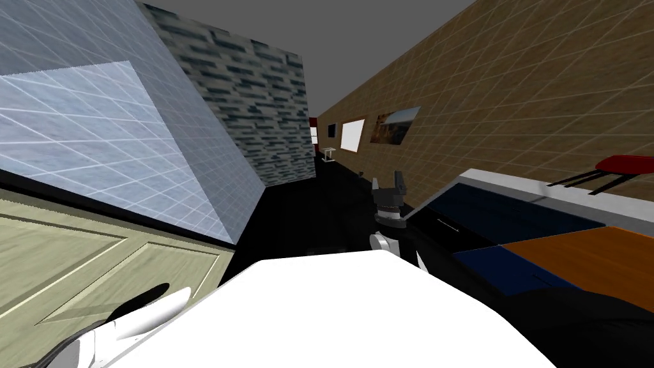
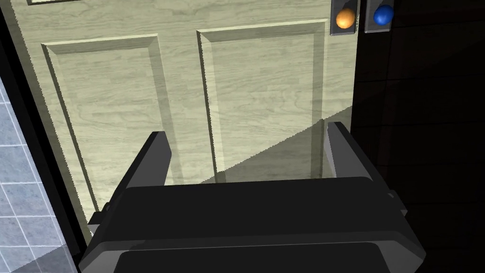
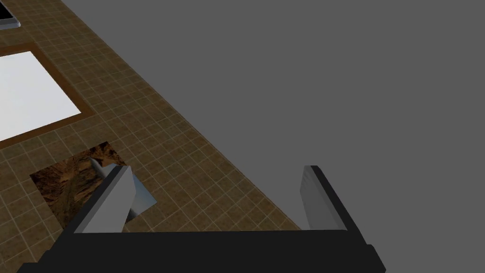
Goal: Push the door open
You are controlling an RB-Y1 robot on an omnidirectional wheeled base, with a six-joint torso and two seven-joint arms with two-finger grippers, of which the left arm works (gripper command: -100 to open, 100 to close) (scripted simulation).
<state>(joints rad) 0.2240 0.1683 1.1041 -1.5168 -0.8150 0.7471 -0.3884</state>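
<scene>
On my left is the pale green, wood-grained panelled door (image 1: pixel 76 268), beside a light blue tiled wall (image 1: pixel 128 128). The left end effector (image 2: pixel 246 133) points at the door from close by, fingers apart and empty. The door looks rigid and hinged. A flat push near the round orange knob (image 2: pixel 345 17) should give the best leverage. The right end effector (image 1: pixel 390 184), fingers also apart, is raised near the brown tiled wall (image 1: pixel 511 96).

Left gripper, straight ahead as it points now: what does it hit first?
Most likely the pale door, at the panel near its orange knob. Left gripper has its jaws open; gap to the door is unclear.
</scene>
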